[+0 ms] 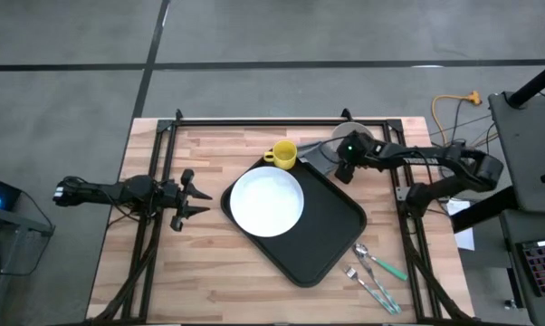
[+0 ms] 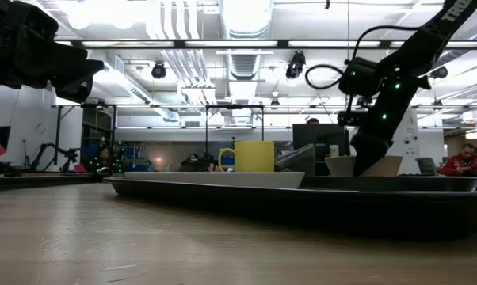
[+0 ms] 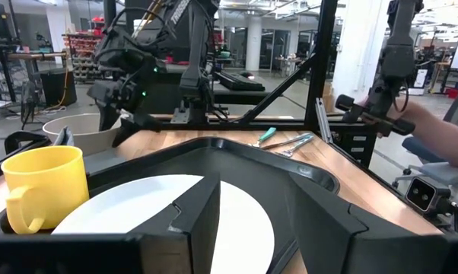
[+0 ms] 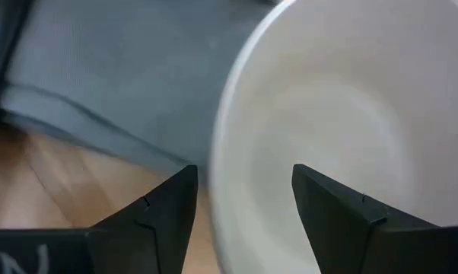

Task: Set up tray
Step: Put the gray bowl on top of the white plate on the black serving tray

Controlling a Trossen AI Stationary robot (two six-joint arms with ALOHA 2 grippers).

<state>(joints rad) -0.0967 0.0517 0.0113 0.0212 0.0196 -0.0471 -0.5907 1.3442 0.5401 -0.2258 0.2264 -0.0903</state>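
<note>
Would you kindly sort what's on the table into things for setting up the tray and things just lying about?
For the job:
tray
plate
yellow mug
bowl
cutlery

Lying about:
grey cloth under the bowl

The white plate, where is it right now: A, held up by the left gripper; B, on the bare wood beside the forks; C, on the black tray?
C: the white plate lies flat on the tray, at the end near the yellow mug.
</note>
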